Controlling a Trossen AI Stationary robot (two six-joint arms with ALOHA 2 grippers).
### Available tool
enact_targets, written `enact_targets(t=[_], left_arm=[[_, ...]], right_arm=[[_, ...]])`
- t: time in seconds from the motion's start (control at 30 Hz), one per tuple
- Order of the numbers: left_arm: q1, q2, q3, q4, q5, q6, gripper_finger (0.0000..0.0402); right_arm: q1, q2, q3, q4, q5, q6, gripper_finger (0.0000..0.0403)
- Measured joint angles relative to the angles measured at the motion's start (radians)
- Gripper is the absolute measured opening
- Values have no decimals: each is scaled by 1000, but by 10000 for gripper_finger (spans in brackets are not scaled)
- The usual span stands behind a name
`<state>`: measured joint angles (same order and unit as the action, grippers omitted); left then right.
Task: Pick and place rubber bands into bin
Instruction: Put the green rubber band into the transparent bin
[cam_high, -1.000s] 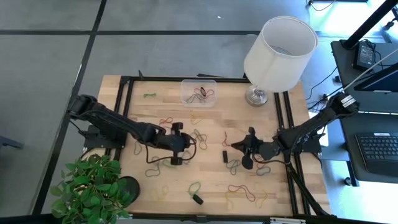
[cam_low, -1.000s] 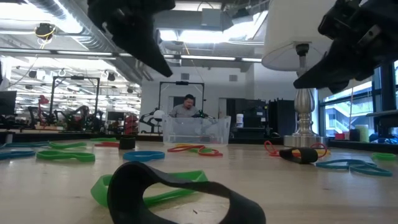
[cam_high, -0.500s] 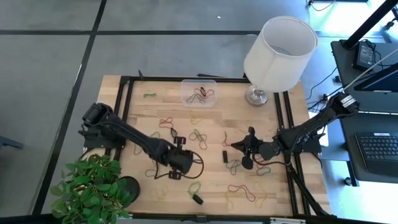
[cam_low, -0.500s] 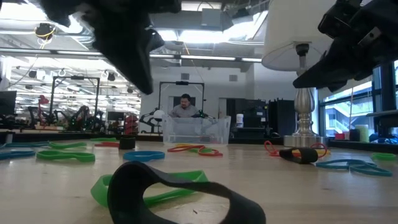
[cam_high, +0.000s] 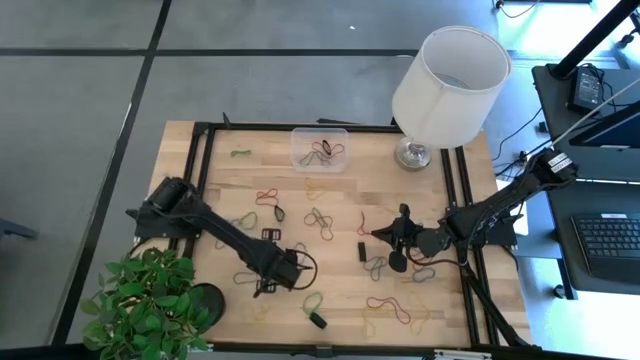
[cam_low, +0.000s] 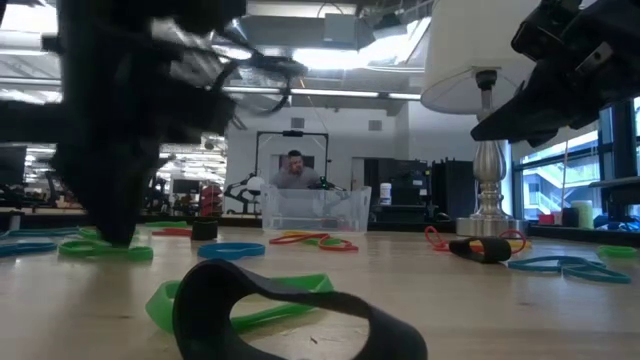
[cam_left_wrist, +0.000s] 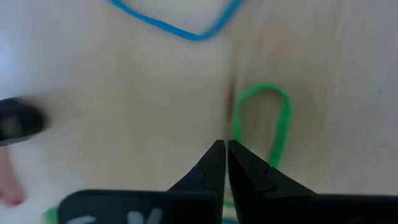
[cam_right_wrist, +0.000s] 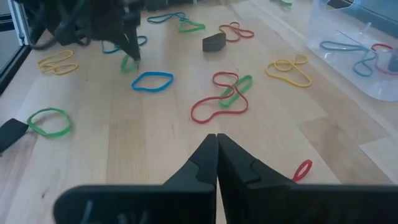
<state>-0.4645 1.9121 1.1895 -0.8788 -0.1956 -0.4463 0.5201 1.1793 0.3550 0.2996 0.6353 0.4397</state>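
Rubber bands of several colours lie scattered over the wooden table (cam_high: 340, 200). My left gripper (cam_left_wrist: 225, 145) is shut and points down near the table's near-left part (cam_high: 272, 268). Its tips stand at one side of a green rubber band (cam_left_wrist: 264, 118), which lies flat on the wood (cam_low: 100, 250). My right gripper (cam_right_wrist: 216, 137) is shut and hovers above the table's right part (cam_high: 395, 238), with a small red band (cam_right_wrist: 303, 168) near it. The clear bin (cam_high: 320, 148) stands at the far edge with a few bands inside (cam_right_wrist: 360, 50). My left gripper comes from above with its shut fingertips (cam_left_wrist: 214, 152) at the left strand of the green rubber band (cam_left_wrist: 235, 121). The band lies flat on the table. I cannot tell whether the tips touch it.
A white lampshade on a metal foot (cam_high: 450, 85) stands at the far right, beside the bin. A potted plant (cam_high: 150, 300) sits at the near-left corner. Small black blocks (cam_high: 362, 250) (cam_high: 317, 321) lie among the bands. A black frame runs along the table's edges.
My left gripper has moved toward the table's near edge and slightly left, and has come down from above the table to table level at the green band. The bands have not moved.
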Motion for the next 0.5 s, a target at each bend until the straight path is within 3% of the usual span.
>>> enact_targets(t=[0.23,0.5], left_arm=[[3,-10,-62,62,14,-25,42],[4,-57,-55,66,25,-29,41]], right_arm=[[0,0,0,0,0,1,6],[0,0,0,1,0,1,6]])
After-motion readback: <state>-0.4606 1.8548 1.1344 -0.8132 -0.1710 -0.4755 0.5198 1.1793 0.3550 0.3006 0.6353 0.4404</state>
